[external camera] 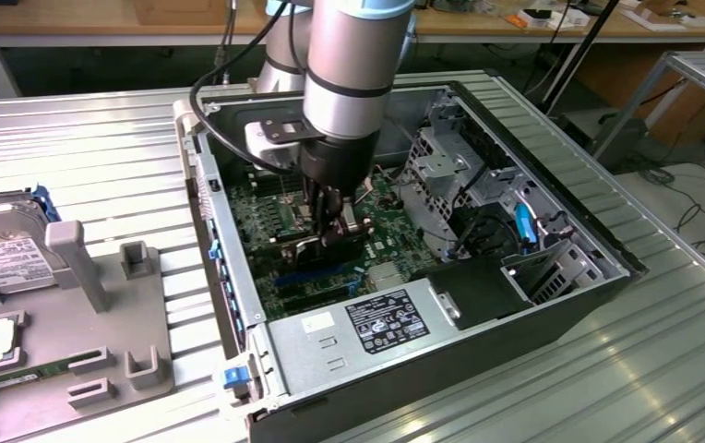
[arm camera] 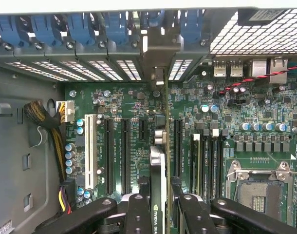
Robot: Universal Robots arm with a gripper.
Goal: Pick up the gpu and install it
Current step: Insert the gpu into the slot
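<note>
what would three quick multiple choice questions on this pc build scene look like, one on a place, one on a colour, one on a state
1. Where is the gpu?
A) on the grey tray beside the case
B) inside the computer case, edge-on over the motherboard
C) on the bare table

2. What colour are the slot clips along the case's slot openings?
A) red
B) yellow
C) blue

3. What state is the gripper in?
A) shut on the gpu
B) open, clear of everything
C) shut on a cable

Answers:
1 B, the card's edge stands over the board's slots.
2 C, the whole row of clips is blue.
3 A, the fingers press on both faces of the card.
</note>
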